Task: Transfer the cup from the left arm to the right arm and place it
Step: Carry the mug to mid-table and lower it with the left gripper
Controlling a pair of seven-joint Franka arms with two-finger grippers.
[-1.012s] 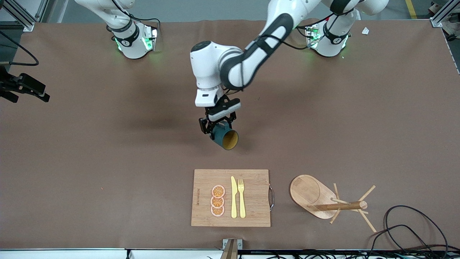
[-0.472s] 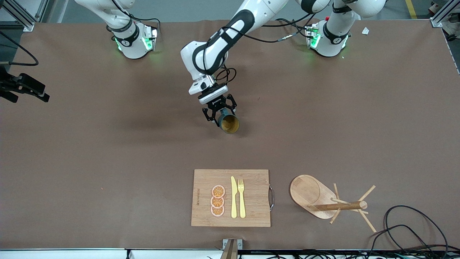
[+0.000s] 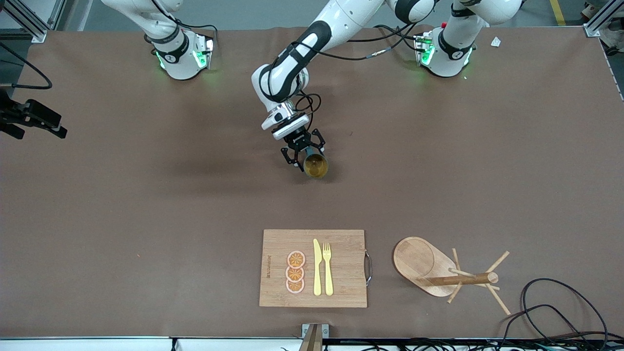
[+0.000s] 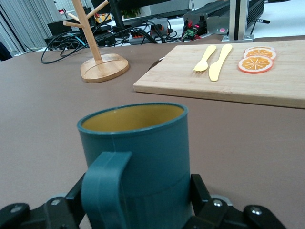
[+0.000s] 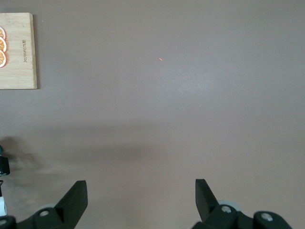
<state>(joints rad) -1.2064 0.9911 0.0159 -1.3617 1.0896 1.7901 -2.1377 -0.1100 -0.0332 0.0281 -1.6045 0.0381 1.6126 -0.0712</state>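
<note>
The small dark teal-green cylindrical cup with the ochre-yellow inside sits clenched in the left tool, over the bare middle of the brown desk. In the left wrist view the cup stands between the black fingers, which press its lower wall from both sides, with its small side handle turned back toward the wrist. The left tool grips low on the body, so the upper wall and rim are free.

What could go wrong: the grip is on a smooth round wall, and I judge that a nudge from the other arm at the handover could twist the cup in the fingers or push it out. If the left tool lets go before the other one bites, the cup drops to the desk and may roll. The handle could also foul an incoming finger.

The cup's long axis runs out along the tool's reach, mouth pointing away from the wrist and toward the front camera, tilted up.

Out ahead of the mouth lie the pale bamboo cutting board with yellow fork, knife and orange slices, and the wooden peg stand beside it.

The right tool waits with its fingers spread wide over bare desk, holding nothing
</note>
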